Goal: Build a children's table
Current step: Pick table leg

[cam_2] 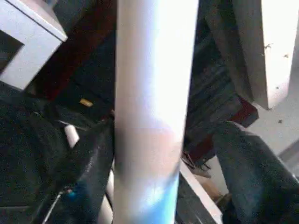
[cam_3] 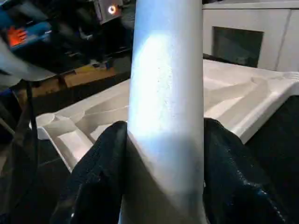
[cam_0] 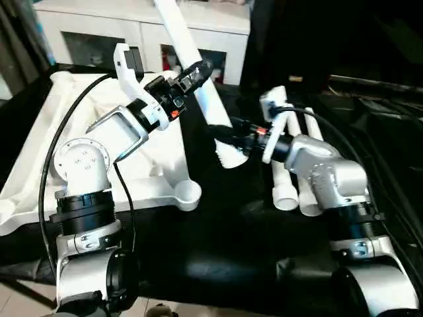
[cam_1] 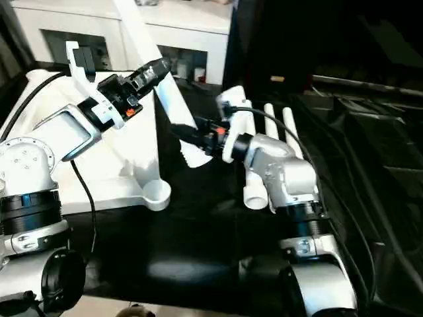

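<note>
The white tabletop (cam_0: 33, 152) lies underside up on the black table at my left, its round corner socket (cam_0: 188, 192) nearest the middle. One white leg (cam_0: 213, 105) slants in the air from upper left down to its ridged end (cam_0: 231, 157) above the black surface. My right gripper (cam_0: 225, 135) is shut on the leg low down, with both fingers (cam_3: 100, 172) pressed against the tube (cam_3: 166, 116). My left gripper (cam_0: 198, 69) straddles the leg (cam_2: 149, 116) higher up and is open: one finger (cam_2: 93, 168) lies along it, the other (cam_2: 252, 172) stands apart.
Spare white legs (cam_0: 285, 178) lie side by side on the black table, just behind my right forearm. A white cabinet (cam_0: 99, 33) with glass doors stands behind the tabletop. Dark clutter lies at the far right.
</note>
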Controlling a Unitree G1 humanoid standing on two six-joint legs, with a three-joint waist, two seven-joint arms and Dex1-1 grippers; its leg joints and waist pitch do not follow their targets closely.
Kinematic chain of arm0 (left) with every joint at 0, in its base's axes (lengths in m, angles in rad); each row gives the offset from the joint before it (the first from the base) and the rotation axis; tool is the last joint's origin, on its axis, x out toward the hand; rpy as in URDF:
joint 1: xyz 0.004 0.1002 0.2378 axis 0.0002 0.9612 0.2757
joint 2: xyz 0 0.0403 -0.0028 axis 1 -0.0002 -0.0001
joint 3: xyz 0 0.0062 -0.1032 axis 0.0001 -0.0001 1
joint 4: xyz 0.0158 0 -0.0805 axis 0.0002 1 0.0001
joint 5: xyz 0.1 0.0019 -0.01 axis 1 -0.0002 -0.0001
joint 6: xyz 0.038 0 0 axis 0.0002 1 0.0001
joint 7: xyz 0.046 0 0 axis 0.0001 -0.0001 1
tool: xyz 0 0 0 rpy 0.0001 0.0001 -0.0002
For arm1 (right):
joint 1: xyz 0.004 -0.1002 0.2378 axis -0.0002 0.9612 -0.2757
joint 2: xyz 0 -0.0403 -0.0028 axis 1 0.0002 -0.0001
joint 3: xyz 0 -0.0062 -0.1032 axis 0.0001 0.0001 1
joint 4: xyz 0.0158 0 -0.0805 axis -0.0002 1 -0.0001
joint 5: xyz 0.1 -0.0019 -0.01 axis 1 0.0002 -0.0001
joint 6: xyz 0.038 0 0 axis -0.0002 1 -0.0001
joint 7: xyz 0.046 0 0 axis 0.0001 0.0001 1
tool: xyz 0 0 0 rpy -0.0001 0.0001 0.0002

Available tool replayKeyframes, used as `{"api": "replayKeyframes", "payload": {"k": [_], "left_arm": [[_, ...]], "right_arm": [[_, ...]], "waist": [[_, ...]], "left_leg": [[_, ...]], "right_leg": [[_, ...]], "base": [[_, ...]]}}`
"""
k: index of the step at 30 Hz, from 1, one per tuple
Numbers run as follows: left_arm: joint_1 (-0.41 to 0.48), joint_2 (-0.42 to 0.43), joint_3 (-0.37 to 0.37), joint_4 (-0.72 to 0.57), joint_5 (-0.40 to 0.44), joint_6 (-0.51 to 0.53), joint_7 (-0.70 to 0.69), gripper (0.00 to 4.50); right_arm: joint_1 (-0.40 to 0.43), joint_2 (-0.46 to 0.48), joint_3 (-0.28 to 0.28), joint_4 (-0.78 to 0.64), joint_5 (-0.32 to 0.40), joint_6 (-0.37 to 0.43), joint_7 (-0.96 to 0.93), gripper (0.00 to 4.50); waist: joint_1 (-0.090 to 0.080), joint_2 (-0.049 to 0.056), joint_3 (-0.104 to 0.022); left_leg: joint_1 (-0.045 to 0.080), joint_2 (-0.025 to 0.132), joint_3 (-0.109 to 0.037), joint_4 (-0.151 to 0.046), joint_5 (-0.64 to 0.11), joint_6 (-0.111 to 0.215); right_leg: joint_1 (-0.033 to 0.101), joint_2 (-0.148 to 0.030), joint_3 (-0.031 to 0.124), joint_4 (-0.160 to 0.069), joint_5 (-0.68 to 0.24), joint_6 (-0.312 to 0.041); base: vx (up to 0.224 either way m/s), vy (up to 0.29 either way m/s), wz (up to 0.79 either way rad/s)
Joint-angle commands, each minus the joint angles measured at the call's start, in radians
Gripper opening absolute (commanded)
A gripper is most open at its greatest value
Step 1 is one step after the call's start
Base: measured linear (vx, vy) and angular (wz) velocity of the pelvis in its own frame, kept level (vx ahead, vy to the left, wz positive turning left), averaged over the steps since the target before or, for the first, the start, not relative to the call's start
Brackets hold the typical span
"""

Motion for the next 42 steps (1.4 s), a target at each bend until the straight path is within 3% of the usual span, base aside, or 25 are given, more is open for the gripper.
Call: {"api": "replayKeyframes", "payload": {"k": [1,10,15,26,27,28,31,32,34,35,36,40,42], "left_arm": [[-0.007,-0.015,-0.023,-0.021,0.008,0.004,0.021,3.29],[-0.026,-0.015,-0.019,0.023,0.08,-0.075,0.102,2.39],[-0.034,-0.017,-0.005,0.042,0.091,-0.093,0.121,2.1],[-0.034,-0.029,-0.001,0.039,0.074,-0.106,0.133,1.86],[-0.033,-0.028,-0.002,0.038,0.073,-0.106,0.13,1.86],[-0.032,-0.027,-0.004,0.036,0.072,-0.106,0.125,1.86],[-0.03,-0.015,-0.021,0.026,0.069,-0.1,0.092,1.86],[-0.029,0.006,-0.045,0.016,0.07,-0.089,0.05,1.86],[-0.016,0.083,-0.141,-0.019,0.091,-0.061,-0.085,1.85],[-0.016,0.083,-0.141,-0.019,0.091,-0.061,-0.085,1.85],[-0.005,0.146,-0.215,-0.056,0.085,-0.029,-0.206,1.85],[-0.014,0.19,-0.257,-0.077,0.065,-0.014,-0.311,1.85],[-0.034,0.214,-0.274,-0.08,0.046,-0.006,-0.376,1.85]], "right_arm": [[-0.005,0.005,0.061,-0.024,-0.056,-0.022,-0.029,1.93],[-0.008,0.014,0.148,-0.033,-0.17,-0.072,-0.12,1.91],[-0.008,0.016,0.168,-0.035,-0.2,-0.084,-0.141,1.91],[-0.023,0.027,0.151,-0.032,-0.214,-0.085,-0.198,1.91],[-0.025,0.034,0.139,-0.029,-0.202,-0.083,-0.202,1.91],[-0.027,0.041,0.126,-0.028,-0.189,-0.079,-0.205,2.47],[-0.031,0.049,0.098,-0.031,-0.148,-0.058,-0.192,2.65],[-0.037,0.043,0.084,-0.035,-0.125,-0.045,-0.174,2.65],[-0.049,0.007,0.053,-0.044,-0.059,0.012,-0.096,3.01],[-0.049,0.007,0.053,-0.044,-0.059,0.012,-0.096,3.01],[-0.047,-0.055,0.044,-0.064,0.009,0.077,0.028,3.01],[-0.051,-0.107,0.02,-0.068,0.07,0.137,0.116,3.06],[-0.054,-0.148,0.03,-0.076,0.1,0.18,0.181,3.06]], "waist": [[-0.001,0.015,-0.075],[-0.003,0.011,-0.073],[-0.004,0.013,-0.075],[-0.007,0.015,-0.074],[-0.007,0.015,-0.075],[-0.008,0.015,-0.075],[-0.007,0.015,-0.075],[-0.007,0.01,-0.074],[-0.006,0.013,-0.074],[-0.004,0.015,-0.076],[-0.005,0.012,-0.072],[-0.003,0.012,-0.075],[-0.003,0.011,-0.076]], "left_leg": [[0.021,0.053,-0.025,-0.071,-0.147,-0.039],[0.02,0.052,-0.026,-0.075,-0.161,-0.052],[0.021,0.053,-0.025,-0.073,-0.145,-0.052],[0.022,0.053,-0.025,-0.073,-0.16,-0.053],[0.022,0.053,-0.026,-0.074,-0.158,-0.053],[0.022,0.053,-0.026,-0.074,-0.156,-0.052],[0.023,0.054,-0.025,-0.074,-0.155,-0.051],[0.025,0.053,-0.024,-0.074,-0.152,-0.05],[0.025,0.053,-0.025,-0.075,-0.154,-0.048],[0.027,0.055,-0.024,-0.075,-0.154,-0.045],[0.025,0.055,-0.023,-0.076,-0.156,-0.045],[0.02,0.052,-0.021,-0.07,-0.112,-0.033],[0.021,0.05,-0.019,-0.068,-0.115,-0.031]], "right_leg": [[0.056,-0.092,0.056,-0.077,-0.057,-0.152],[0.056,-0.092,0.059,-0.081,-0.1,-0.11],[0.054,-0.091,0.059,-0.075,-0.051,-0.118],[0.056,-0.091,0.059,-0.076,-0.049,-0.128],[0.056,-0.091,0.059,-0.075,-0.047,-0.129],[0.055,-0.091,0.059,-0.075,-0.043,-0.13],[0.055,-0.092,0.06,-0.074,-0.04,-0.131],[0.054,-0.09,0.059,-0.074,-0.04,-0.134],[0.052,-0.09,0.059,-0.073,-0.054,-0.129],[0.053,-0.09,0.06,-0.071,-0.05,-0.126],[0.053,-0.089,0.06,-0.073,-0.048,-0.128],[0.06,-0.09,0.059,-0.067,0.009,-0.149],[0.061,-0.09,0.059,-0.069,-0.009,-0.155]], "base": [[0.0,0.0,0.0],[0.0,0.0,0.0],[0.0,0.0,0.0],[0.0,0.0,0.0],[0.0,0.0,0.0],[0.0,0.0,0.0],[0.0,0.0,0.0],[0.0,0.0,0.0],[0.0,0.0,0.0],[0.0,0.0,0.0],[0.0,0.0,0.0],[0.0,0.0,0.0],[0.0,0.0,0.0]]}}
